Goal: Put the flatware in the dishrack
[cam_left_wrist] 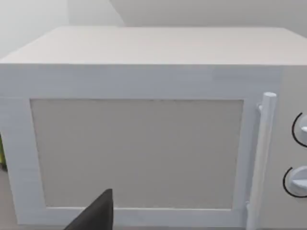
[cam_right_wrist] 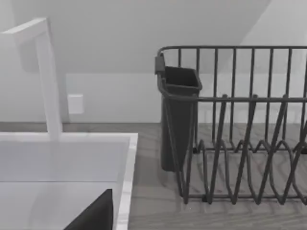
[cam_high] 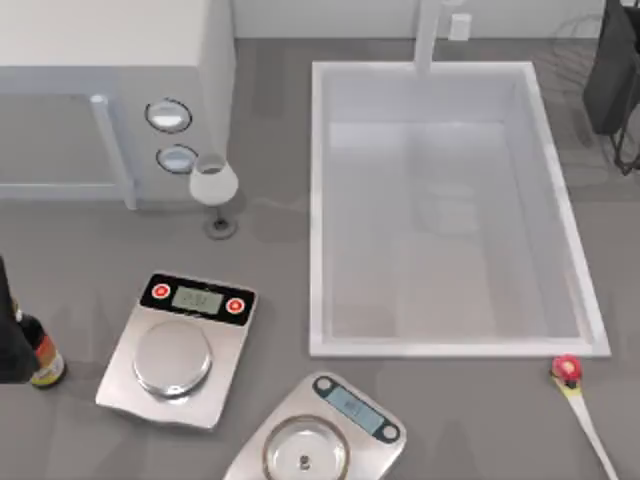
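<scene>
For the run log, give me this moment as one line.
flatware: on table, near sink front right corner | dishrack: holds no flatware | grippers: none at flatware | step: not started

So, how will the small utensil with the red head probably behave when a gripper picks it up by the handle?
The flatware looks slim and probably light. Its long cream handle lies flat on the table, so fingers may slip off it. The round red head could make it tilt if held far from it.
</scene>
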`<state>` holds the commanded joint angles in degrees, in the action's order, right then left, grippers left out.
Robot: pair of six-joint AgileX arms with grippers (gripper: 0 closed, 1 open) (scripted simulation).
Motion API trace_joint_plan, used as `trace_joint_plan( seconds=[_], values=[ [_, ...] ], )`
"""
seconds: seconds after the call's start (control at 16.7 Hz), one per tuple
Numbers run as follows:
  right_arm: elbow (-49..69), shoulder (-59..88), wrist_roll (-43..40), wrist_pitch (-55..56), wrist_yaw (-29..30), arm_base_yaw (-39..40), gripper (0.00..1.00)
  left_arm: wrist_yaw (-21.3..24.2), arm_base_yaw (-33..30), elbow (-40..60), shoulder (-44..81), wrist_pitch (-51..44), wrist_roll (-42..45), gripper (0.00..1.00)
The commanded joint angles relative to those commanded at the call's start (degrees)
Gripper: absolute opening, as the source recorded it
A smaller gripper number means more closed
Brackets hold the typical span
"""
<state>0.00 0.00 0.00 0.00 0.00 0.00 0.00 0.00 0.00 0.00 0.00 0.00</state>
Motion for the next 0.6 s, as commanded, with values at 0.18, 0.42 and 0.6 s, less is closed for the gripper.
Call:
trace_joint_plan(
  seconds=[0.18,0.42,0.6],
  values=[
    [0.68,0.71,0.15,-0.70,0.03,0.28,1.00,0.00,0.00,0.00,0.00,0.00,0.00,1.00],
    [7.74,9.27,1.86,-8.31,0.11,3.47,1.00,0.00,0.00,0.00,0.00,0.00,0.00,1.00],
    [16.09,22.16,4.20,-18.10,0.01,7.51,1.00,0.00,0.00,0.00,0.00,0.00,0.00,1.00]
  ],
)
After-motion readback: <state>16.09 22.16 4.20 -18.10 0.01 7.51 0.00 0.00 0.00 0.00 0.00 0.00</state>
